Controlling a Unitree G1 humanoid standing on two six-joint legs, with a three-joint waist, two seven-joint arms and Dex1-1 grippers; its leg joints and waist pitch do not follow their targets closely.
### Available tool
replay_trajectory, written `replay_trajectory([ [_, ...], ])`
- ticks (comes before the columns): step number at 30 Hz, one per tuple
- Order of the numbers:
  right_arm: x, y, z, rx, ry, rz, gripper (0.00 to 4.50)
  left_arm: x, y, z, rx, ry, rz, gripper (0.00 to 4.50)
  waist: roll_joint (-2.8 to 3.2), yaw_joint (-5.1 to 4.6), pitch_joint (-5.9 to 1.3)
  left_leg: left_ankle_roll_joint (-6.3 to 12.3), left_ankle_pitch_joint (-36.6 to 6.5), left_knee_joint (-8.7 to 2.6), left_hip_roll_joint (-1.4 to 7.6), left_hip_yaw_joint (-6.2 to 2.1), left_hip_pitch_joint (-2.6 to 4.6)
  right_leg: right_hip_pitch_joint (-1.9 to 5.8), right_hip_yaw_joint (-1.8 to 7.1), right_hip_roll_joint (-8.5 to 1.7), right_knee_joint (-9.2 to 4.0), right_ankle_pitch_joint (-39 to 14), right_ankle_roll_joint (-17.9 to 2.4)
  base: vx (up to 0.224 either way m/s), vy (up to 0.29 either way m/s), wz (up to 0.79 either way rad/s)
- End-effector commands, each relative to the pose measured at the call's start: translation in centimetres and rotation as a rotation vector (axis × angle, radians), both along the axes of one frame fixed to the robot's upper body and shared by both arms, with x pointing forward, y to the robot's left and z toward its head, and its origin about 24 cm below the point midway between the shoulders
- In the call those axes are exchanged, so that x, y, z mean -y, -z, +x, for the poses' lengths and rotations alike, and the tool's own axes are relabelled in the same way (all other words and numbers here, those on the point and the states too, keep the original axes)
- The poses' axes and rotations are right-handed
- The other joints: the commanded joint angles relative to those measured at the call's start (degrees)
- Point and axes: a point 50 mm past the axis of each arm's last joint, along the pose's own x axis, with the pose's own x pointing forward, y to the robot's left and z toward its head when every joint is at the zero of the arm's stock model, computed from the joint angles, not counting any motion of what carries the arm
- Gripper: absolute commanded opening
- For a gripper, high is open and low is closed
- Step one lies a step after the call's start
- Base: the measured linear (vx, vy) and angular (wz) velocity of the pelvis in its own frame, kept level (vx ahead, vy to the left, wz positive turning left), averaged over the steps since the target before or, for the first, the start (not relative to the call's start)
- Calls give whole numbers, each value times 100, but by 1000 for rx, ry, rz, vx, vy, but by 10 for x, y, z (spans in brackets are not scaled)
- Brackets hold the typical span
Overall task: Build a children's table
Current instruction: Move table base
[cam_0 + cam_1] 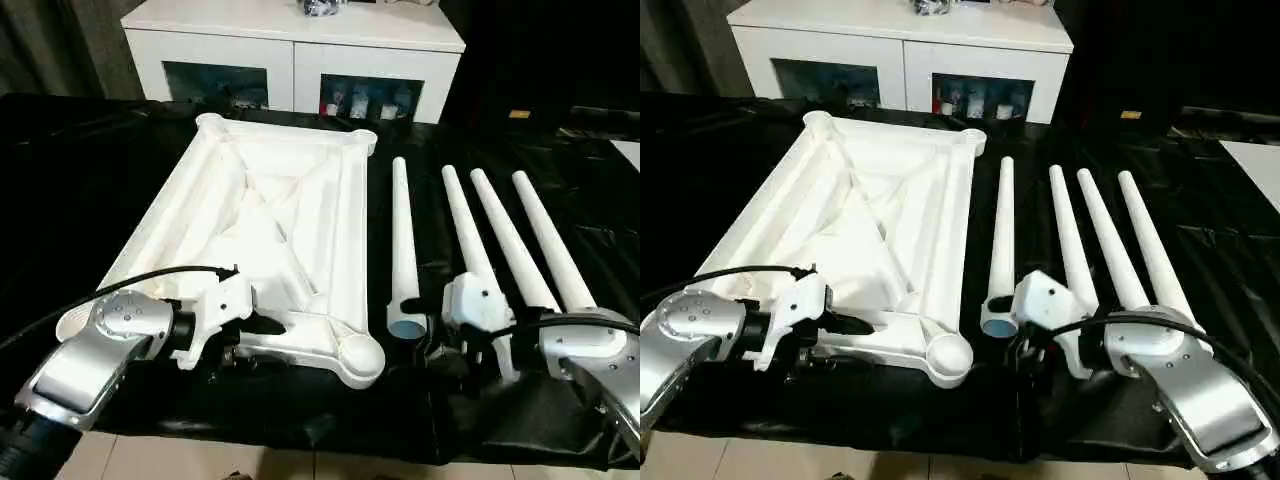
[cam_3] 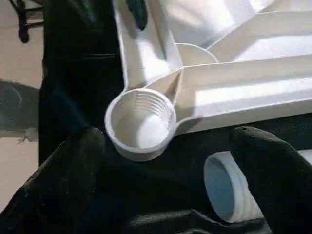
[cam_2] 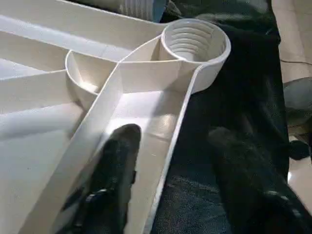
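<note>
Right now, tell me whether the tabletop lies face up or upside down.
Upside down. The tabletop shows its ribbed underside, and the threaded corner socket opens upward, empty. All four legs lie loose beside it.

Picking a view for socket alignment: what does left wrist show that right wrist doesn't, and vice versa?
Left wrist alone: its own gripper straddling the tabletop's near edge wall, one finger inside the rim channel, the other over the black cover outside.

Right wrist alone: the open flared end of a leg lying on the cover between the wide-open right gripper's fingers.

Both: the same near corner socket with ridges inside its bore, and the ribs running from it.
</note>
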Motion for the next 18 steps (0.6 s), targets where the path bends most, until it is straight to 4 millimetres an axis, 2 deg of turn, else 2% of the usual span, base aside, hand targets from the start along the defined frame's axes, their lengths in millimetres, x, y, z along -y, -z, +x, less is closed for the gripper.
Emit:
replay_trajectory([
  [1, 0, -3, -3, 2, -22, -23, 450, 2, -1, 3, 8, 26, 15, 220, 51, 19, -327, 312, -471, -479, 438, -131, 10, 258, 278, -538, -372, -348, -1596, 0, 0, 0],
  [7, -1, -3, -4, -7, -42, -31, 450, 3, 3, 5, -15, 88, 57, 165, 59, 19, -324, 271, -570, -486, 446, -134, 14, 261, 281, -550, -384, -461, -1605, 0, 0, 0],
  [8, -1, -3, -4, -4, -41, -34, 450, 4, 5, 5, -18, 103, 69, 159, 79, 22, -328, 262, -562, -484, 447, -138, 19, 260, 281, -550, -379, -447, -1608, 0, 0, 0],
  [15, -1, -3, -4, -2, -42, -44, 450, 10, 13, 13, 4, 168, 135, 107, 80, 24, -344, 265, -456, -472, 448, -135, 10, 277, 276, -548, -360, -161, -1664, 0, 0, 0],
  [18, -2, -4, -4, 0, -44, -43, 450, 12, 17, 16, -3, 182, 155, 71, 111, 34, -351, 245, -501, -467, 451, -139, 16, 291, 283, -569, -365, -200, -1682, 0, 0, 0],
])
